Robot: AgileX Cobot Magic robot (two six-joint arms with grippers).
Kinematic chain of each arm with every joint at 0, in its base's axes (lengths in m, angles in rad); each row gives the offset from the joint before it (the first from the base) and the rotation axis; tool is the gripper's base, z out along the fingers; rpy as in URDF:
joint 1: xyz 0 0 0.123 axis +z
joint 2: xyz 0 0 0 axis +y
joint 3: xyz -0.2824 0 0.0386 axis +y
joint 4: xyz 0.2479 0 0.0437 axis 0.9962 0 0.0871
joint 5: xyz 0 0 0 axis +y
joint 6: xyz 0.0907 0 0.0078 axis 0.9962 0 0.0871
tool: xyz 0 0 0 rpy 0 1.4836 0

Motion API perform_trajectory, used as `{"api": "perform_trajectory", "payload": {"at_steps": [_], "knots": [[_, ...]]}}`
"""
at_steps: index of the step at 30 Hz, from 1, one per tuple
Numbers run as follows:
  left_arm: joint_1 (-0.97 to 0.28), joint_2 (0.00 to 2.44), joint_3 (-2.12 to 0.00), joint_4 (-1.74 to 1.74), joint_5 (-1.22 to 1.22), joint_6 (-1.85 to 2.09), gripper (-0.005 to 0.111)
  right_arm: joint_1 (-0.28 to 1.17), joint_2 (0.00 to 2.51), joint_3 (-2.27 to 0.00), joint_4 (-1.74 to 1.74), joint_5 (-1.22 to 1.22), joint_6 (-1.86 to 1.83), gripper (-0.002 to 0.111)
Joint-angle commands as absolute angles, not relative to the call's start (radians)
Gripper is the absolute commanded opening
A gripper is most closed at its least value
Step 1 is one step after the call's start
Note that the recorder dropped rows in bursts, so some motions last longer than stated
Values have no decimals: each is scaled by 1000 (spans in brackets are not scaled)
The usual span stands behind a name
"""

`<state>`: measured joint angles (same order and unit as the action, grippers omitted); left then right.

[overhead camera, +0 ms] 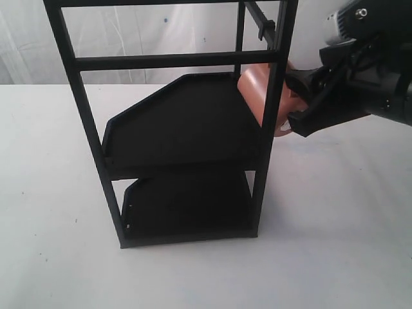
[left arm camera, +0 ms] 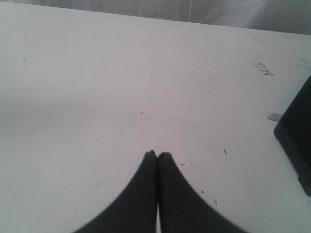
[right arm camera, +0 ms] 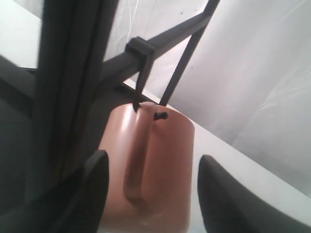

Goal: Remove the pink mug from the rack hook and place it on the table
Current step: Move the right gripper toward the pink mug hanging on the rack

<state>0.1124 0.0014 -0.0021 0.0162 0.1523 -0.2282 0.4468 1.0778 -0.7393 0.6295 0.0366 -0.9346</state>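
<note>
One mug (right arm camera: 163, 160) hangs on hook (right arm camera: 142, 68); right jaws apart around it, left jaws together. Likely rigid, slick: grip body.

Salmon-pink, plain and glossy: the mug (overhead camera: 253, 96). The rack frame (overhead camera: 92, 138), its two shelves (overhead camera: 187, 122) and the hook (right arm camera: 160, 115) are black. The table (overhead camera: 51, 193) is white, flecked with tiny dark specks. The left gripper (left arm camera: 157, 154) and the right gripper (overhead camera: 296, 103) are black. The far curtain (overhead camera: 161, 32) is white.
</note>
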Motion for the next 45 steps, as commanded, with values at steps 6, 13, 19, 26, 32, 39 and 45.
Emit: {"api": "perform_trajectory", "payload": {"at_steps": [6, 13, 19, 26, 32, 39, 45], "knots": [[107, 0, 0, 8, 149, -228, 0, 450, 1098, -748, 639, 0, -918, 52], [107, 0, 0, 8, 149, -228, 0, 448, 1098, -845, 600, 219, -892, 52], [107, 0, 0, 8, 149, -228, 0, 433, 1098, -922, 452, 369, -825, 52], [107, 0, 0, 8, 149, -228, 0, 335, 1103, -921, 363, 365, -715, 52], [107, 0, 0, 8, 149, -228, 0, 273, 1127, -964, 369, 401, -639, 52], [107, 0, 0, 8, 149, -228, 0, 214, 1131, -1119, 392, 828, -580, 52], [107, 0, 0, 8, 149, -228, 0, 209, 1156, -1172, 454, 906, -708, 52]]}}
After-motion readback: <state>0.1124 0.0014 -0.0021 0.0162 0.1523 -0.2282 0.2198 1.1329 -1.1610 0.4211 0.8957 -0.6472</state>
